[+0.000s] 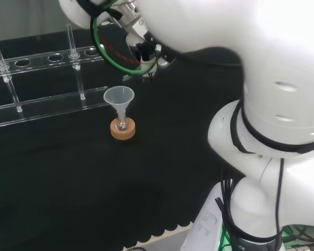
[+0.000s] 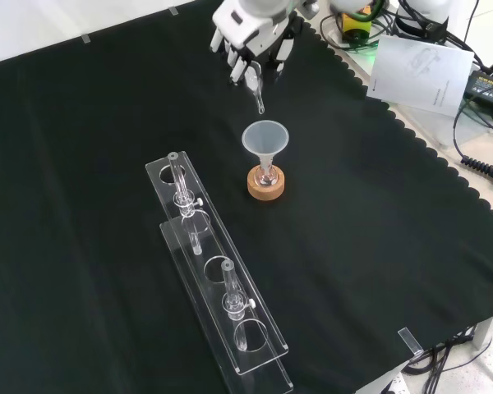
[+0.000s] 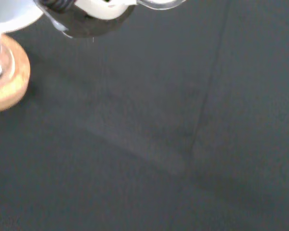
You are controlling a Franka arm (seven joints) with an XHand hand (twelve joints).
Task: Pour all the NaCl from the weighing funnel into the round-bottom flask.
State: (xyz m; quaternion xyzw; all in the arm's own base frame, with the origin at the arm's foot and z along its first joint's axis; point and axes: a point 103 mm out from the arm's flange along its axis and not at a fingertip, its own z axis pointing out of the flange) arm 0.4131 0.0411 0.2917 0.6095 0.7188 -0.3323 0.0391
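One robot hand, fingers curled on the weighing funnel in the front view, above the cork stand.

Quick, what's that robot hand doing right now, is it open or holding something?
Robot hand: fingers curled, shut on a small clear glass weighing funnel, its stem pointing down towards the translucent plastic funnel on the cork ring.

A clear plastic tube rack lies on the black-clothed desk, left of centre and running toward the near edge in the front view, with glass tubes standing upright in some of its holes. Off the cloth's scalloped far right edge, white papers lie beside black cables. A small clear bracket sits at the near right corner.
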